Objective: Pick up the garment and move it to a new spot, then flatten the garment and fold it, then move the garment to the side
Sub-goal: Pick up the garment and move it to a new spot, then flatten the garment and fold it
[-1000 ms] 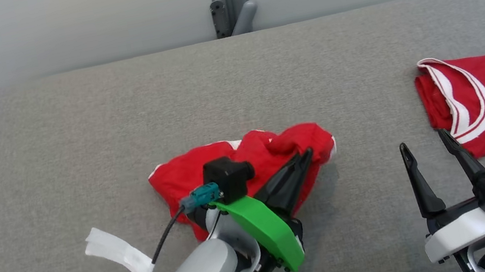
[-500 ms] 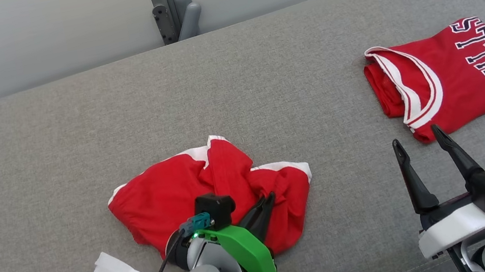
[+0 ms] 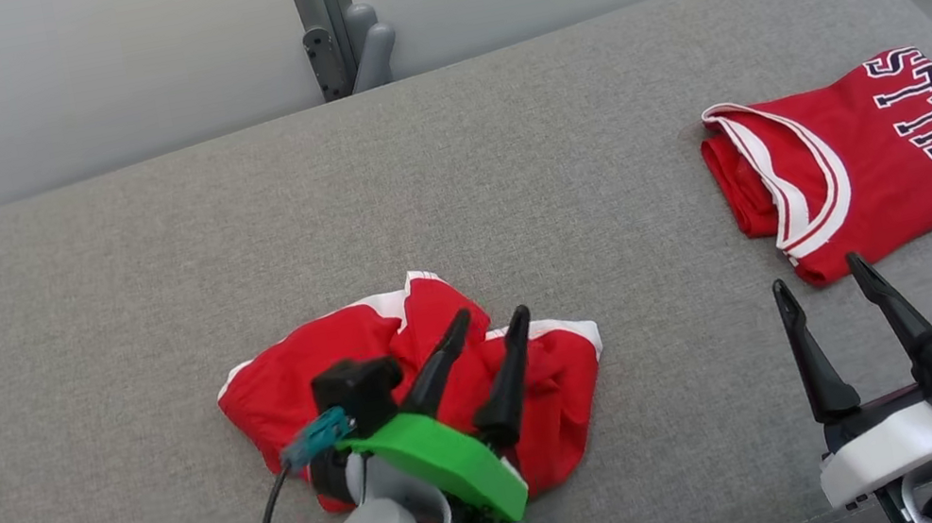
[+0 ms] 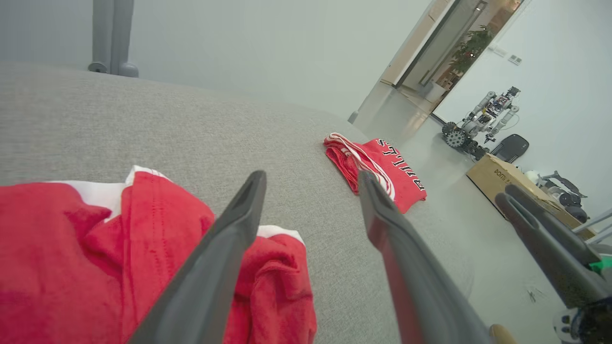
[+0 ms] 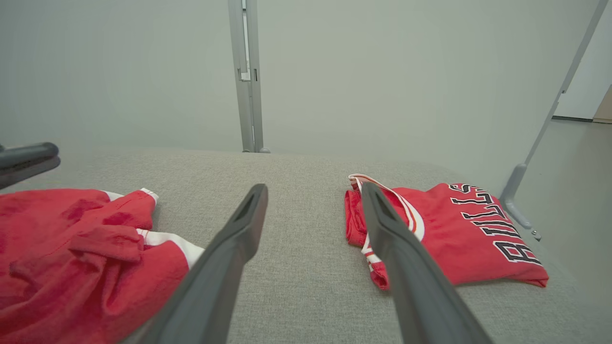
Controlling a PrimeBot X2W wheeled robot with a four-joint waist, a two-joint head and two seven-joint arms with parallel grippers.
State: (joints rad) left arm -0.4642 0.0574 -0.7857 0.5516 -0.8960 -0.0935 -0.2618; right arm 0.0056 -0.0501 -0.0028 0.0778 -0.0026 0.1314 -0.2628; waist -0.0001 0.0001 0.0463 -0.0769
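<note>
Fabric lies crumpled at about six o'clock on the grey cushion point(image 3: 140, 261): the red garment point(image 3: 288, 393), white-trimmed and bunched into folds. The left gripper point(image 3: 491, 316) hangs over its middle with its fingers spread apart and nothing between them; whether the tips graze the cloth is hard to tell. At three o'clock a folded red Bulls jersey point(image 3: 880, 160) rests flat. The right gripper point(image 3: 816, 273), at five o'clock, stands wide apart and empty, its tips near the jersey's closest edge.
</note>
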